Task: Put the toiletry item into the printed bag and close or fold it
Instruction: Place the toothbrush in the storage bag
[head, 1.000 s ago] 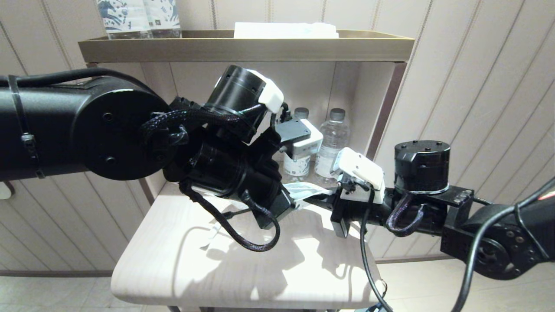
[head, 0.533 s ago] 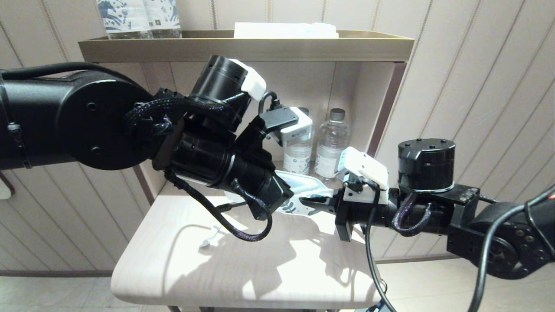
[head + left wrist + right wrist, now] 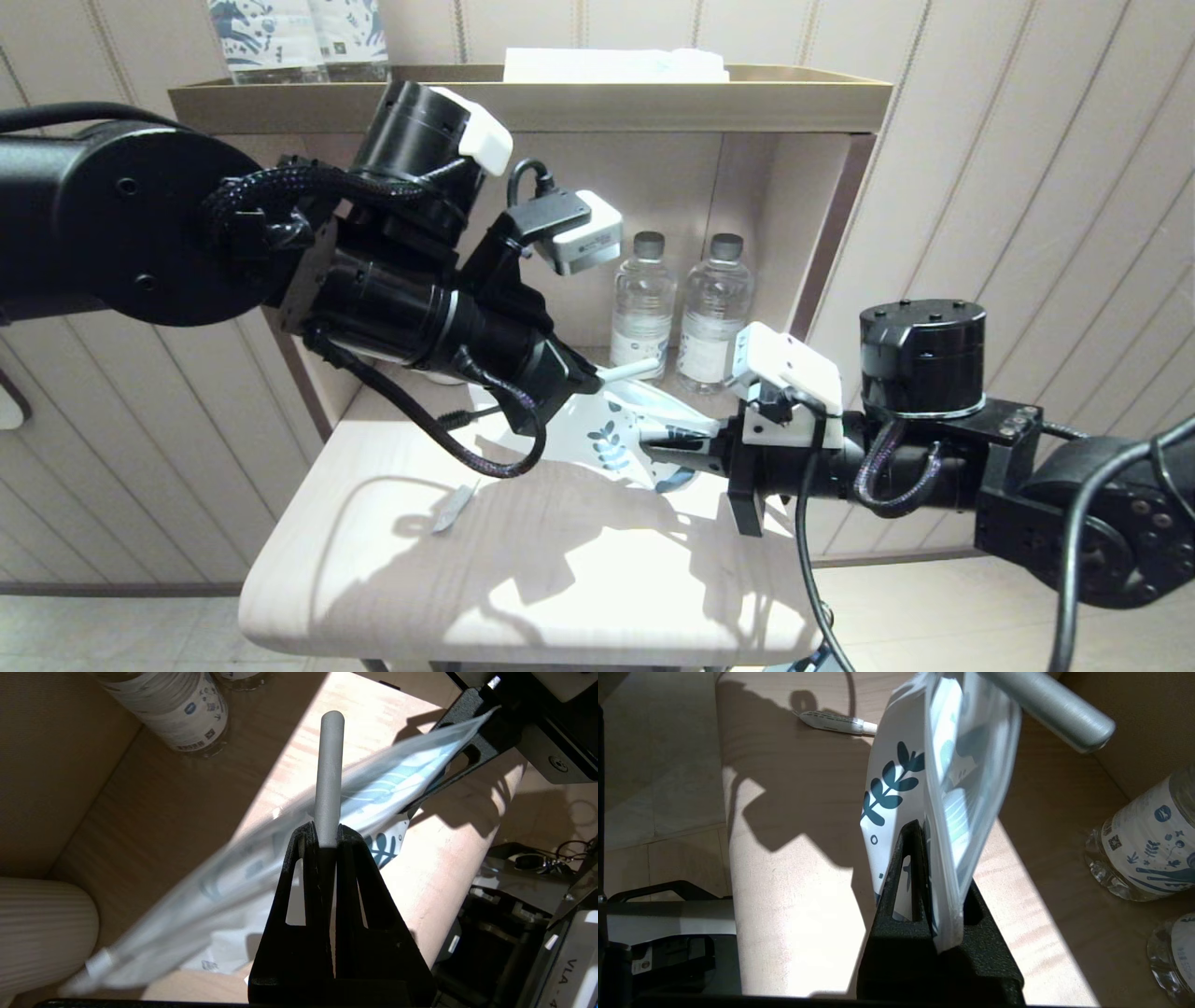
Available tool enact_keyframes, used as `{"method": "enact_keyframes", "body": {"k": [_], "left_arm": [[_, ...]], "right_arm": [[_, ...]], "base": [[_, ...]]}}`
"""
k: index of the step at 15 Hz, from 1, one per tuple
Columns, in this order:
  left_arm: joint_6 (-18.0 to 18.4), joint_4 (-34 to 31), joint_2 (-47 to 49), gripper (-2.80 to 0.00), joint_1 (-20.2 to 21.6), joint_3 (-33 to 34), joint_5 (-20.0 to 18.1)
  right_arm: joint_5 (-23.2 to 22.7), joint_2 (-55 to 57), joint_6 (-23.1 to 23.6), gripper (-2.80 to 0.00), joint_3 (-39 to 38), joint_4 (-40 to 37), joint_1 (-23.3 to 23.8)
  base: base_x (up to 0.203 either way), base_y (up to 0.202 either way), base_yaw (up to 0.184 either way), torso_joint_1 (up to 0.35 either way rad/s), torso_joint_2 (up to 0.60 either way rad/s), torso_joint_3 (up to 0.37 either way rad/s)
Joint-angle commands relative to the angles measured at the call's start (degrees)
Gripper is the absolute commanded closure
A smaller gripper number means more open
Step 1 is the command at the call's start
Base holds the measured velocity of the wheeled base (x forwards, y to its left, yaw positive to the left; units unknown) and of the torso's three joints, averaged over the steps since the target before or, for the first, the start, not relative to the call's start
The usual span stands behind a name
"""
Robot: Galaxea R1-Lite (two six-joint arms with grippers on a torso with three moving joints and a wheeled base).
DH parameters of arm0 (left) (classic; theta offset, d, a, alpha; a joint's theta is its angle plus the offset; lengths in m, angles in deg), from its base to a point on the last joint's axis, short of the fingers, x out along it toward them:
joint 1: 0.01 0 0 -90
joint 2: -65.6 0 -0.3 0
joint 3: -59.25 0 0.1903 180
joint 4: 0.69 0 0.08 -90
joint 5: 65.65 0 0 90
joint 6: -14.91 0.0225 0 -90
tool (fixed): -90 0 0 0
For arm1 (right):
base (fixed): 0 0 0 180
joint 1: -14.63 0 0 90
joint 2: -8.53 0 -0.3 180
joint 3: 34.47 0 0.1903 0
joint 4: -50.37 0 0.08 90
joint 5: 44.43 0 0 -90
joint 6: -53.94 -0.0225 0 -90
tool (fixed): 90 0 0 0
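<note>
My left gripper (image 3: 583, 378) is shut on the toiletry item (image 3: 329, 774), a pale grey toothbrush. Its handle end (image 3: 627, 371) pokes out past the fingertips, and its bristle head shows on the other side of the fingers. Just below it hangs the printed bag (image 3: 611, 439), white with teal leaves, lifted off the table. My right gripper (image 3: 653, 446) is shut on the bag's edge (image 3: 945, 896). In the right wrist view the handle (image 3: 1045, 704) crosses above the bag's far end (image 3: 943, 765), outside it.
A small flat tube (image 3: 451, 509) lies on the pale wooden table (image 3: 560, 579). Two water bottles (image 3: 641, 308) stand in the niche behind, and a ribbed white mug (image 3: 42, 933) stands at its left. A shelf tray (image 3: 523, 93) above holds patterned packs.
My left arm has risen up and back to the left with the toothbrush. The bag has turned and spread into view and now shows its leaf print, still in the right gripper.
</note>
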Motion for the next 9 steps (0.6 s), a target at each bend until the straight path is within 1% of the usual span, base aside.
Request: {"method": "enact_keyframes", "body": {"k": [1,3,4,5,6,7,9], "left_arm": [[0.1,0.0,-1.2,0.0,0.8,-0.5,-0.1],[-0.3,0.0,-1.3,0.0,2.1,-3.3,-0.1],[-0.5,0.1,-1.3,0.0,2.8,-5.4,-0.1],[-1.0,0.1,-1.2,0.0,3.5,-7.4,-0.1],[-2.8,0.1,-1.2,0.0,3.8,-9.5,0.1],[-4.2,0.3,-1.0,0.0,3.8,-11.0,0.2],[-5.4,1.6,-0.5,0.0,3.8,-14.1,0.2]], "right_arm": [[-0.1,0.5,0.2,0.0,-0.1,0.5,-0.1],[0.4,0.6,0.3,0.0,-0.2,0.8,-0.1],[1.4,1.0,0.4,0.0,-0.2,1.2,-0.1],[3.7,1.4,0.5,0.0,-0.2,2.7,-0.2],[6.4,2.4,0.6,0.0,-0.4,5.7,-0.7],[7.8,3.2,0.6,0.0,-0.7,8.6,-1.0],[8.2,3.6,0.7,0.0,-1.0,9.6,-1.5]], "base": [[0.0,0.0,0.0,0.0,0.0,0.0],[0.0,0.0,0.0,0.0,0.0,0.0],[0.0,0.0,0.0,0.0,0.0,0.0],[0.0,0.0,0.0,0.0,0.0,0.0],[0.0,0.0,0.0,0.0,0.0,0.0],[0.0,0.0,0.0,0.0,0.0,0.0],[0.0,0.0,0.0,0.0,0.0,0.0]]}}
